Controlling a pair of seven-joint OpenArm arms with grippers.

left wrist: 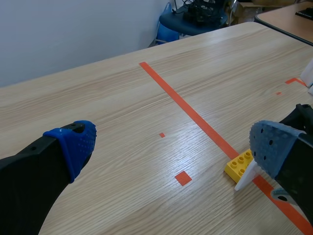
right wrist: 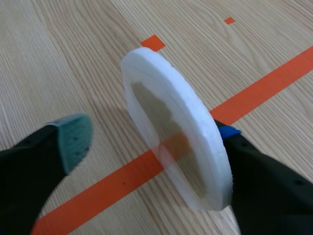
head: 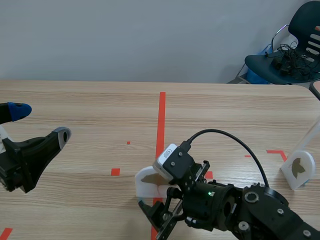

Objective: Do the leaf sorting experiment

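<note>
Out left, the left gripper (head: 40, 122) is hanging wide open over the wooden table (head: 90, 100), holding nothing. At centre, the white round disc with a brown leaf inside (right wrist: 171, 127) is standing on edge at the orange line. The right gripper (right wrist: 149, 137) is straddling it, fingers apart, and only the blue pad (right wrist: 227, 132) is touching, so a lopsided squeeze risks toppling it.

Right gripper (head: 157, 218) beside white leaf disc (head: 146, 184), left gripper (head: 41, 122) spread
</note>
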